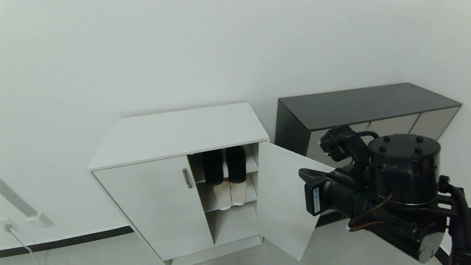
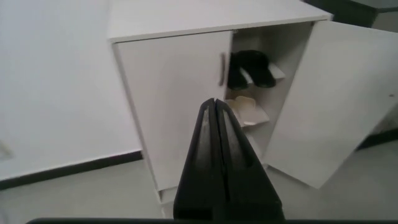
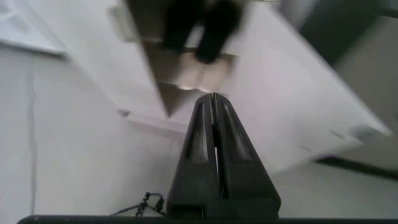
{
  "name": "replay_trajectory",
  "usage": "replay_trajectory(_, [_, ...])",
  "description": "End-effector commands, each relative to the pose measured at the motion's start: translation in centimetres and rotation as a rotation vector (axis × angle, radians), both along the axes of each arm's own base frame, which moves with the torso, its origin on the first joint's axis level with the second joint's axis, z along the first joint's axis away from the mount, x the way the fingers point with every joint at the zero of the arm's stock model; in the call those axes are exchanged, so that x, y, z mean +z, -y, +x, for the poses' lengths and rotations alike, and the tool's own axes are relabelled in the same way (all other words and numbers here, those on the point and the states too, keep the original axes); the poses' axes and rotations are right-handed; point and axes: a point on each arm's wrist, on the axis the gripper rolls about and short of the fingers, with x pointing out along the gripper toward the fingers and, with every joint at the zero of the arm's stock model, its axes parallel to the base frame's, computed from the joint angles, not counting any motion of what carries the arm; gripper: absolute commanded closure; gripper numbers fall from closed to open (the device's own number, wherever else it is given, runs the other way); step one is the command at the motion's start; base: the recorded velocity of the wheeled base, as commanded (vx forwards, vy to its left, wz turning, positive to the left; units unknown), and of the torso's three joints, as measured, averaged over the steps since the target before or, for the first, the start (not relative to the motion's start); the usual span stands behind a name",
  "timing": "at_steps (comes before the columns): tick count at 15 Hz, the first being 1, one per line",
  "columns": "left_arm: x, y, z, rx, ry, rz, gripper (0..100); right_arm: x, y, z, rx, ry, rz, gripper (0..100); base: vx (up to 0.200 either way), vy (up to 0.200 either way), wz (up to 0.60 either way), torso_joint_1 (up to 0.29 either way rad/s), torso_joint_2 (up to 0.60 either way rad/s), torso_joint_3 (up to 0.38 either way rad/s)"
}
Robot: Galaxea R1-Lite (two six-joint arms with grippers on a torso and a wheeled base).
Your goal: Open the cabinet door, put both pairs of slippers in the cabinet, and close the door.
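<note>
**Right arm [image 1: 401, 184] before the open cabinet [image 1: 176, 136], both pairs of slippers on its shelves**

Head view. Right arm, a bulky black joint with its cabling, fills the lower right foreground and points towards the cabinet. The white cabinet stands against a pale wall [image 1: 147, 55]. Its left-hand door [image 1: 154, 206] is closed and carries a slim metal handle [image 1: 187, 178] at its inner edge. The right-hand door [image 1: 283, 198] is swung wide open towards the arm. Inside, the black slippers [image 1: 224, 165] lie side by side on the upper shelf. The white slippers [image 1: 230, 193] lie side by side on the shelf directly beneath, their ends at the shelf's front edge. A dark sideboard [image 1: 364, 103] stands just beside the cabinet on the right. A black skirting strip [image 1: 66, 241] runs along the foot of the wall on the left, near a cable [image 1: 22, 244].

Left wrist view. The left gripper [image 2: 214, 102] has its two fingers pressed flat together with nothing between them. It is held in the air in front of the cabinet, apart from it, above the floor [image 2: 93, 193]. Beyond it, the black slippers [image 2: 252, 67] and the white slippers [image 2: 245, 107] sit on their shelves.

Right wrist view. The right gripper [image 3: 213, 98] likewise has its fingers closed against each other and carries nothing. It is aimed at the cabinet opening. The picture is blurred, yet both pairs are discernible on their shelves.
</note>
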Motion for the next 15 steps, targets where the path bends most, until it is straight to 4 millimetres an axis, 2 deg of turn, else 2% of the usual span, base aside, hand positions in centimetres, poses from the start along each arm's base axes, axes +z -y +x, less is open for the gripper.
replay_trajectory(1, [0.0, 0.0, 0.0, 0.001, 0.001, 0.000, 100, -0.1, 0.0, 0.2, -0.004, 0.002, 0.003, 100, 0.000, 0.000, 0.00, 0.000, 0.00, 0.000])
replay_trajectory(7, [0.0, 0.0, 0.0, -0.002, 0.001, 0.000, 100, -0.2, 0.0, 0.2, -0.004, 0.003, -0.013, 100, 0.000, 0.000, 0.00, 0.000, 0.00, 0.000])
replay_trajectory(11, [0.1, 0.0, 0.0, -0.002, 0.003, 0.000, 100, -0.2, 0.2, 0.5, -0.017, 0.009, -0.011, 100, -0.200, 0.000, 0.00, 0.007, 0.00, 0.001])
replay_trajectory(15, [0.0, 0.0, 0.0, 0.001, 0.001, 0.000, 100, -0.1, 1.6, 2.0, -0.083, 0.025, -0.031, 100, 0.000, 0.000, 0.00, 0.000, 0.00, 0.000])
